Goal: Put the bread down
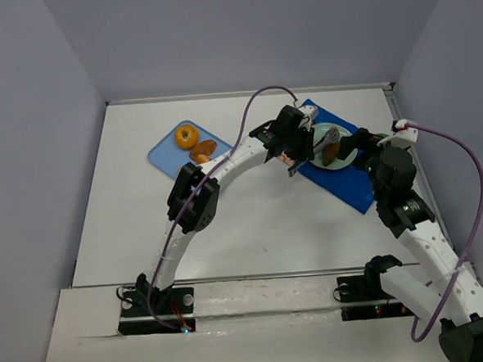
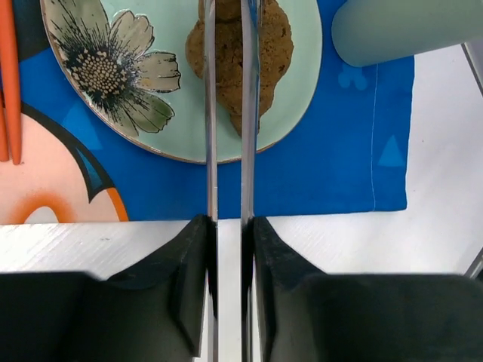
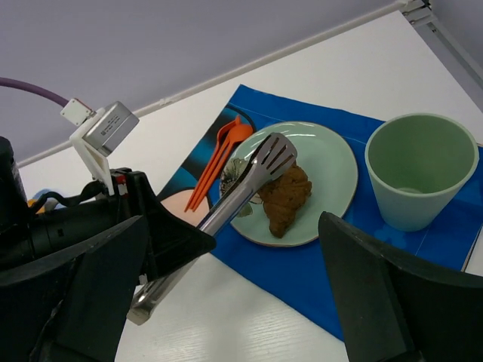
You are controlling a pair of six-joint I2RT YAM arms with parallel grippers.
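**Bread on the flowered plate, tongs over it**

Bread (image 3: 285, 197), a dark brown lumpy chunk, lies on the right half of a pale green plate (image 3: 328, 162) painted with a large grey-green flower. The plate sits on a blue mat (image 3: 302, 283) at the back right of the white bench (image 1: 269, 228). The mat is printed with a cartoon figure in peach, black and orange, and with lighter blue triangles and a mouse-head shape. No lettering on it can be made out.

The left gripper (image 2: 226, 226) has its jaws clamped narrow on the handles of metal tongs (image 3: 249, 188). In the left wrist view, the two blades run close together straight over the middle of the bread. From the right wrist, the slotted tong head sits at the bread's upper left edge; whether it touches cannot be told.

The right gripper (image 1: 359, 144) hangs near the plate's right side, jaws wide and holding nothing.

A green cup (image 3: 419, 170) stands on the mat just right of the plate, and orange cutlery (image 3: 223, 151) lies on the mat to its left. Well apart, at the back left, a light blue tray (image 1: 162, 157) carries an orange fruit (image 1: 186, 136) and a glossy roll (image 1: 203, 150).
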